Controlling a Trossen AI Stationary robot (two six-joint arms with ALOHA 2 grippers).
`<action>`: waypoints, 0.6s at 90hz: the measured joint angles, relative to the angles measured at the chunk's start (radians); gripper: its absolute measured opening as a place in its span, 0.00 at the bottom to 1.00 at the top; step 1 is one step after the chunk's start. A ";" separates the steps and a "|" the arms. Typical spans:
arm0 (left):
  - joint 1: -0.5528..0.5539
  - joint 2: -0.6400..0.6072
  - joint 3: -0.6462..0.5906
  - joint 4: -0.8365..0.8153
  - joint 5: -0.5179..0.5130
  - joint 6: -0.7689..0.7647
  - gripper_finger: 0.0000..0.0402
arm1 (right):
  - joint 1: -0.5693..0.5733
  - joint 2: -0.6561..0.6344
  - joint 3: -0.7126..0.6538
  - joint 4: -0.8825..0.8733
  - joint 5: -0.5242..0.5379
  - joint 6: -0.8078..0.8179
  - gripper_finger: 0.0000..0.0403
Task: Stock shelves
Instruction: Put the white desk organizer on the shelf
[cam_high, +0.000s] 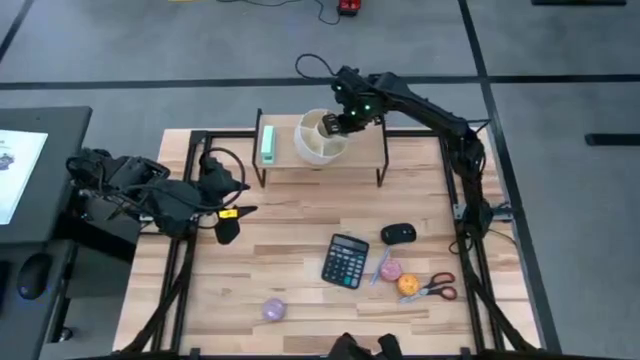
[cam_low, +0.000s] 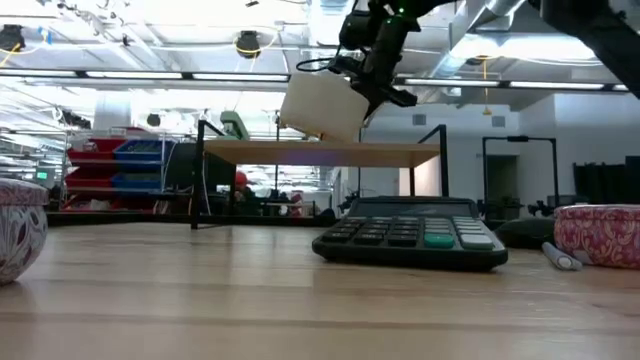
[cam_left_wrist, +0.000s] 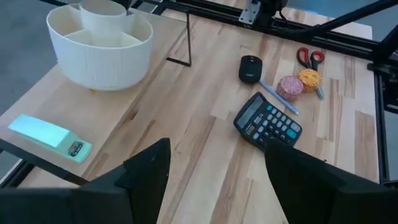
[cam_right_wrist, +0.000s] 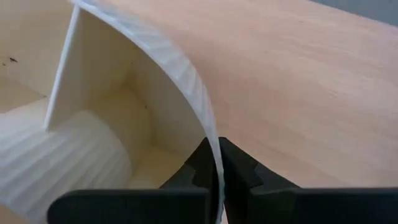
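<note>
Low view alone shows the white organizer (cam_low: 322, 106) tilted above the shelf (cam_low: 320, 152) at upper centre; right wrist view shows the right tool (cam_right_wrist: 216, 163) clenched on its rim. Left tool (cam_left_wrist: 214, 171) hangs released at the table's left edge.

The right arm reached from the table's right edge across to the far side, elbow bent, wrist angled downward. Its end effector (cam_high: 338, 123) hung above the table, both fingers (cam_right_wrist: 200, 167) pinched close together with only a thin wall between them, one finger inside and one outside. In the low view it was raised and tilted. The left arm lay folded low at the table's left edge, its end effector (cam_high: 228, 226) pointing toward the table's middle, fingers (cam_left_wrist: 149, 168) spread wide apart and holding nothing.
</note>
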 joint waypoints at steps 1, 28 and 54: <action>0.000 0.000 0.000 0.000 0.000 0.001 0.59 | 0.000 0.000 0.000 0.000 0.004 0.002 0.00; 0.000 0.000 0.000 0.000 0.007 0.006 0.59 | -0.007 0.000 0.000 0.002 0.015 0.024 0.00; 0.000 0.000 0.000 0.000 0.007 0.007 0.59 | -0.006 0.000 0.002 -0.001 0.023 0.036 0.08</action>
